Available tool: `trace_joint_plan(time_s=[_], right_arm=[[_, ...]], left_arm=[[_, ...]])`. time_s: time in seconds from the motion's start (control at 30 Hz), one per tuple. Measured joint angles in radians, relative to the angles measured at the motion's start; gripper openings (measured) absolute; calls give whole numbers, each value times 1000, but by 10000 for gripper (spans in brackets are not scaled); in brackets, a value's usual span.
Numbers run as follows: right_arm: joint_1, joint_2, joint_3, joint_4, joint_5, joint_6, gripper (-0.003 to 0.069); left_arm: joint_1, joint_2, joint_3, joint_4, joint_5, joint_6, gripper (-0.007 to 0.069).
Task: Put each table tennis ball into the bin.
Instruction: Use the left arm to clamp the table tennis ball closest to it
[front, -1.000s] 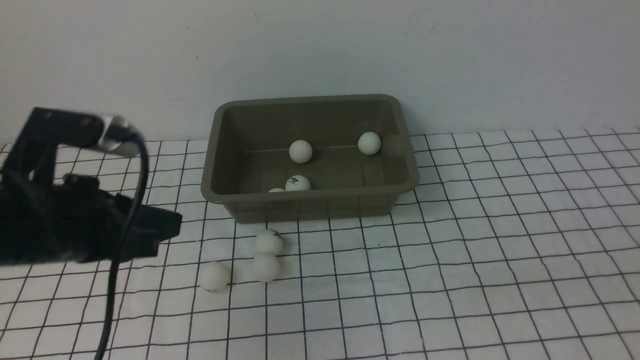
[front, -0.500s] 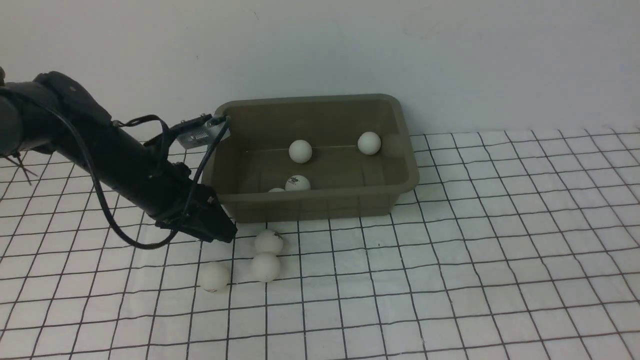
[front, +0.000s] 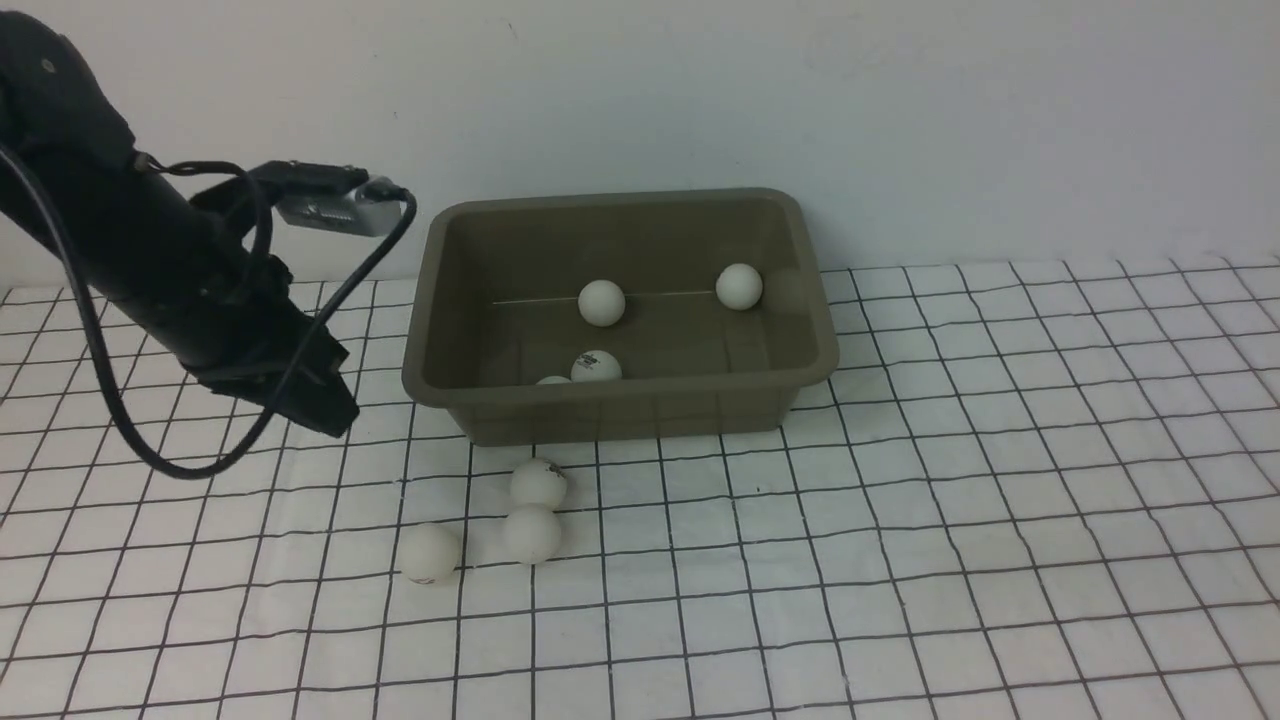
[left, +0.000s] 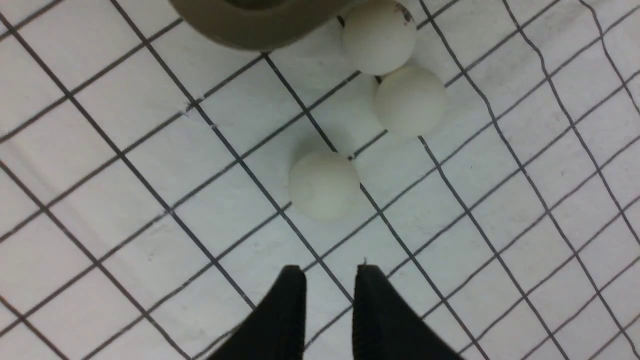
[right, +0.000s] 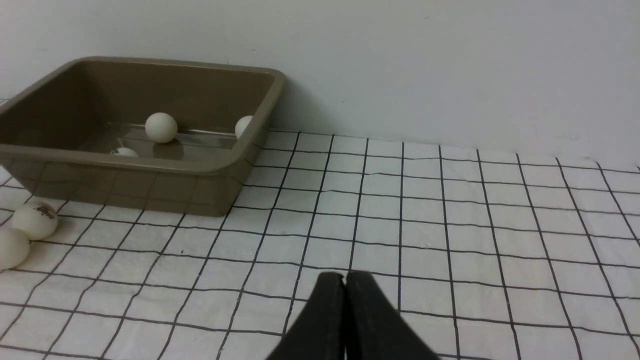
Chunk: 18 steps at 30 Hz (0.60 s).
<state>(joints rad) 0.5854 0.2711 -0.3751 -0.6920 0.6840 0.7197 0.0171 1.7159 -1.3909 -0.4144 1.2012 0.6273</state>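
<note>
Table tennis balls (front: 531, 533) lie bunched by the bin (front: 620, 398), so we fear our left gripper (left: 327, 272), jaws empty and barely parted, nudging one away; our right gripper (right: 345, 276) sits closed.

We list one olive-grey bin (front: 620, 400) near the wall (front: 900, 120), on a white cloth (front: 950, 500) ruled in black squares. Inside it we count four white balls:
- a mid-floor ball (front: 601, 302)
- a far-right ball (front: 739, 286)
- a printed ball (front: 596, 366) by the near wall
- a half-hidden ball (front: 552, 380) just beside the printed one

In front of the bin we count three more: a marked ball (front: 538, 484) touching a plain ball (front: 531, 534), and a lone ball (front: 430, 553) to their left. The left gripper (front: 330, 410) hangs left of the bin, apart from every ball.
</note>
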Motion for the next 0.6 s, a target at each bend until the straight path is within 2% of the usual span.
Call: trace_joint_plan(time_s=[0.13,0.3,0.43,0.6], right_arm=[[0,0,0,0,0,17,-18],[0,0,0,15,3,20,-18],[0,0,0,25,9,20,-18],[0,0,0,35,24,20,-18]], left_arm=[[-40,-73,113,28,-5,-26,125],[-115,-149,282,37,-164,-48,125],[-130,-190,324,30,-280,-59,133],[-133,-198,341,21,-328,-63,136]])
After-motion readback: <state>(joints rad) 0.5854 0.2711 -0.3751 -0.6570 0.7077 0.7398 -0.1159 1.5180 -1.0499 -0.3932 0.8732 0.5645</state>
